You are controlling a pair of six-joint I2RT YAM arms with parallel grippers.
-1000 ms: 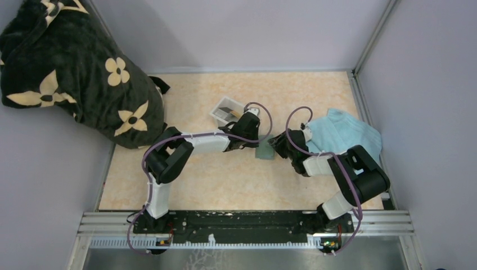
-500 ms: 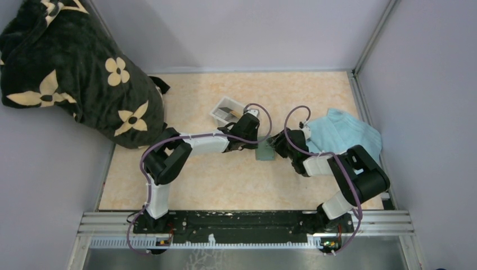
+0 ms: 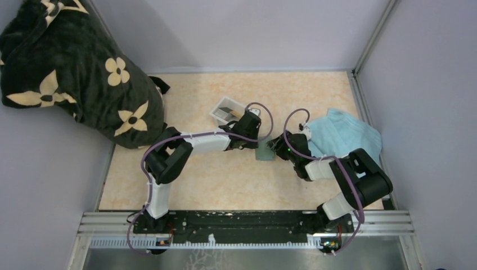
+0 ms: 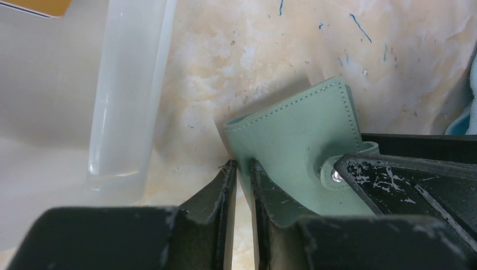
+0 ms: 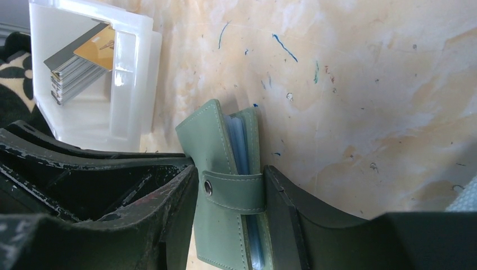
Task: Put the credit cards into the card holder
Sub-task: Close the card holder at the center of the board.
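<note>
Far left: dark flowered blanket, bunched against the wall, partly over the table's back left corner. Next, the white plastic tray on the table. The credit cards are stacked inside it at a tilt, grey edges showing and an orange-yellow one on top.

Just right of the tray is my left gripper. Its fingers are nearly pressed together, with only a thin slit between them. The card holder's cover edge runs right up to that slit at the tips, but I cannot tell if I'm actually pinching the cover or only touching it.

The card holder sits on the table between my two grippers, beside the tray and apart from it. It is grey-green outside and folded almost closed, with pale blue lining showing along the open edge. Its strap wraps across that edge, and the snap faces my left side.

My right gripper has its fingers spread, one on each side of the holder at the strap. Both look close against it — whether they squeeze it or just bracket it, I cannot tell.

Far right: light blue towel, crumpled on the table behind my right wrist.
</note>
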